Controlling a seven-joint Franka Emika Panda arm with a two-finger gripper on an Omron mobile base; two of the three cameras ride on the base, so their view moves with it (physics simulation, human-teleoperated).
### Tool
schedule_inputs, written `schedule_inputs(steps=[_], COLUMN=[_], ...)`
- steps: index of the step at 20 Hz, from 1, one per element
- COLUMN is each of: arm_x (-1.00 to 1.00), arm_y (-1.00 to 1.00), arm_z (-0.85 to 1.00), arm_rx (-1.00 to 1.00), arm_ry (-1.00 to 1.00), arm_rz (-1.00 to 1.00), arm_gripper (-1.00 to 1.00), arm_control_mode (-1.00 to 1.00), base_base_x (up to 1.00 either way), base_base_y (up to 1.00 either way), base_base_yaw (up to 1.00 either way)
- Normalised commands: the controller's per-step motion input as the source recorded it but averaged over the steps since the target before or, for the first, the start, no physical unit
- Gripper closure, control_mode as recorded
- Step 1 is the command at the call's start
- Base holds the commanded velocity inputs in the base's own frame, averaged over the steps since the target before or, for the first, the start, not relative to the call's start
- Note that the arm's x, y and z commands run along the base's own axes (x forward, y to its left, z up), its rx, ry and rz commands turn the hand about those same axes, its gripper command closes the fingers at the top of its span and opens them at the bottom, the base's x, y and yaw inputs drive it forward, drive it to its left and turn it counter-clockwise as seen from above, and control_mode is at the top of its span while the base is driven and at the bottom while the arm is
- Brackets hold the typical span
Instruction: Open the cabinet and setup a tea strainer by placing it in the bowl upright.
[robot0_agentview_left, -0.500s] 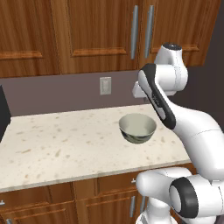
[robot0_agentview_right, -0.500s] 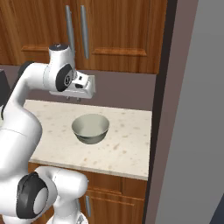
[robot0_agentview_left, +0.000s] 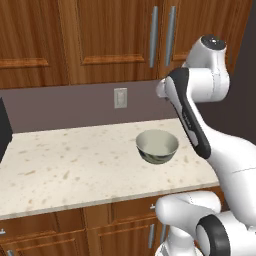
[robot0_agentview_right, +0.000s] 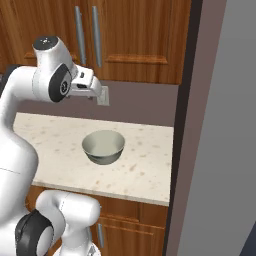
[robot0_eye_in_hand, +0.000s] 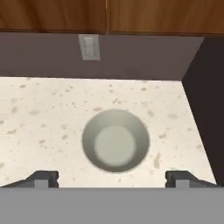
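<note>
Cabinet (robot0_agentview_left: 125, 40) doors shut; gripper (robot0_eye_in_hand: 112, 178) spread wide above bowl (robot0_eye_in_hand: 116, 140).

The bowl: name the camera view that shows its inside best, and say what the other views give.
The hand view: it looks nearly straight down into the bowl, showing the whole round rim and pale inside, with nothing in it. The left base view and right base view show it from the side: grey outer wall, part of the inside.

A kitchen: speckled countertop (robot0_agentview_left: 75, 165), wooden cabinet (robot0_agentview_left: 125, 40) above, wall switch (robot0_agentview_left: 120, 98).
</note>
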Motion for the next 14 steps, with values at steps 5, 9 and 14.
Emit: schedule_inputs(steps=[5,9,14], arm_x=[-0.05,0.07,0.39], arm_y=[-0.18,-0.24,-0.15], arm_z=[1.0,0.99,0.46], arm_rx=[0.0,-0.02,-0.01], arm_ry=[-0.66,-0.36,-0.08], arm_rz=[-0.02,0.0,-0.04], arm_gripper=[-1.0,-1.0,-1.0], arm_control_mode=[-1.0,-1.0,-1.0], base_base_x=[0.0,0.0,0.0], base_base_y=[0.0,0.0,0.0], base_base_yaw=[0.0,0.0,0.0])
